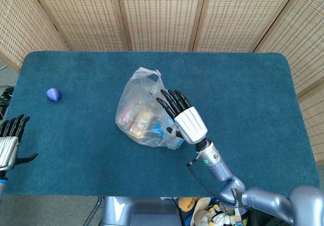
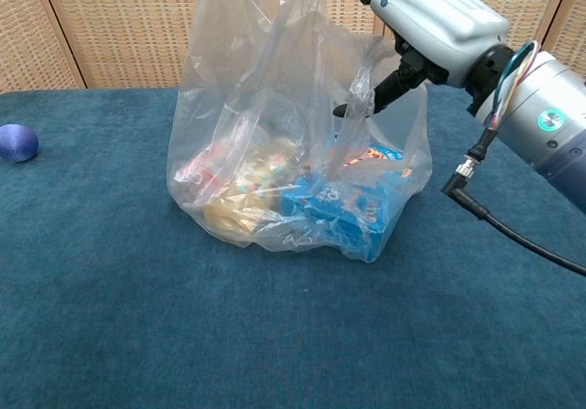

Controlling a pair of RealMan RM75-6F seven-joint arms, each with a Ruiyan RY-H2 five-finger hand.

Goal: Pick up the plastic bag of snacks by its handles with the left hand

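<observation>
Wicker screens stand behind my blue desk (image 1: 243, 94), and the bag (image 1: 139, 117) of snacks sits near its middle, its base resting on the cloth. I have the right robot hand (image 1: 185, 117) at the bag's 3 o'clock side, fingers straight and spread, thumb hooked into the plastic; it props the film up rather than clamping it, which I judge is why the bag stands tall with its handles (image 1: 147, 76) bunched at 12 o'clock. That leaves the handles exposed for the left robot hand (image 1: 10, 140), which waits open and empty at the desk's 8 o'clock edge, well apart from the bag. A ball (image 1: 53, 94) lies at 9 o'clock.

Only the head view shows the left robot hand. The chest view shows the thumb under the film and the packets inside.
</observation>
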